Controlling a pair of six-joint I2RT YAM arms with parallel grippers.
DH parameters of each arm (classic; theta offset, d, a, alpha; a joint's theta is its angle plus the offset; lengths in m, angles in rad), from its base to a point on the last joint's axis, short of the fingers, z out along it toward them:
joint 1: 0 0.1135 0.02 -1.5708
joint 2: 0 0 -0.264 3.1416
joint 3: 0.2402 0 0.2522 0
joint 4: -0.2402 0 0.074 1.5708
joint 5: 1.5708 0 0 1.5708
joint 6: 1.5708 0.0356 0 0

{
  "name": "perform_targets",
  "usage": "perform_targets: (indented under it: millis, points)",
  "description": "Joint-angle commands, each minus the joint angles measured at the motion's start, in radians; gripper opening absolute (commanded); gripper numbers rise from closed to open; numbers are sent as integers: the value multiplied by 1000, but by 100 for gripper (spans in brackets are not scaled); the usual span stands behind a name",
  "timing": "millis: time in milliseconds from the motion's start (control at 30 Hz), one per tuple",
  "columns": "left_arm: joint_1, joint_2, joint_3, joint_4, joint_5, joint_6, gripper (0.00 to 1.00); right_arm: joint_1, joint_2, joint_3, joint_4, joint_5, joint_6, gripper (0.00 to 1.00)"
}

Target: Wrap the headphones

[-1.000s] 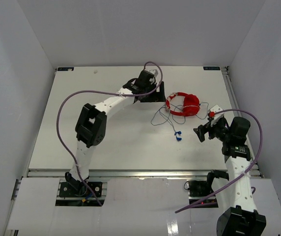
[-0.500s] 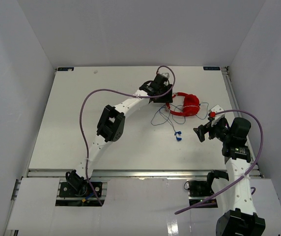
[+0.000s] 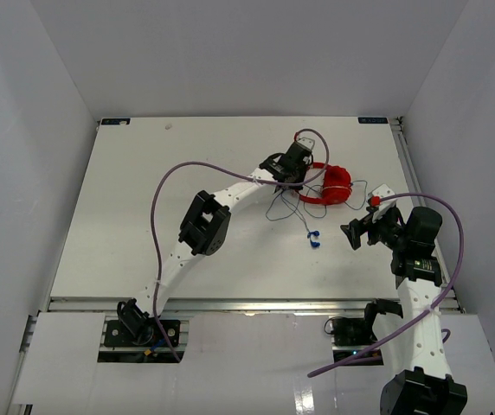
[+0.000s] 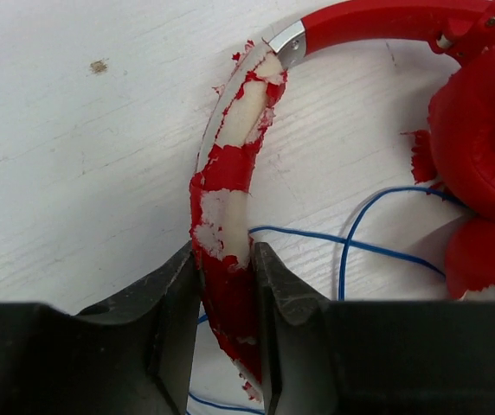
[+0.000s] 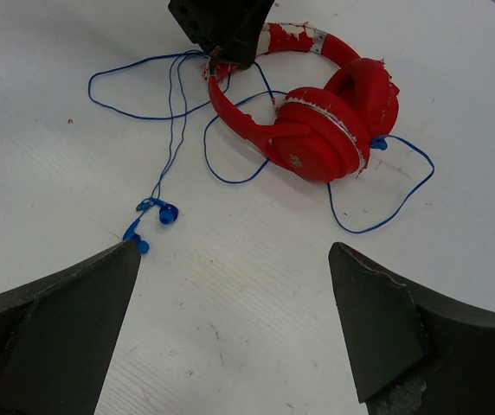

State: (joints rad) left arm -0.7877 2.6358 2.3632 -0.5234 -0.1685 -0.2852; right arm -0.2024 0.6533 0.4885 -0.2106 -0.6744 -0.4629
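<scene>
Red headphones [image 3: 327, 183] lay right of centre in the overhead view, on the worktop [image 3: 144, 199]. Left gripper [image 4: 227, 259] jaws were clenched on the flaking headband [image 4: 230, 186], which looked stiff and the best hold. Cable [image 5: 178, 130] was thin and limp, looped toward frame left, with the blue plug [image 5: 159, 212] at its end; it would probably snag. Right gripper [image 5: 234, 255] jaws were spread wide, empty.

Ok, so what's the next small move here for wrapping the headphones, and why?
Probably lower the open right end effector onto the blue plug and close. The left end effector clamps the headband, while the cable lies loose and unwrapped.
</scene>
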Motion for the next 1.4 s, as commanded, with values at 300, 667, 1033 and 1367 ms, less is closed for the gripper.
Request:
perform_targets:
  millis: [300, 667, 1033, 1367]
  points:
    - [-3, -38, 21, 48, -26, -59, 0, -21, 3, 29, 31, 31, 5, 96]
    - [106, -764, -723, 382, -159, -104, 0, -92, -89, 9, 10, -222, -45, 98]
    - [122, -1478, -1357, 582, -222, 40, 0, -62, 24, 118, -293, -717, -559, 97]
    - [128, -1703, -1390, 416, -306, -164, 0, 412, 244, 320, -95, -504, -337, 90]
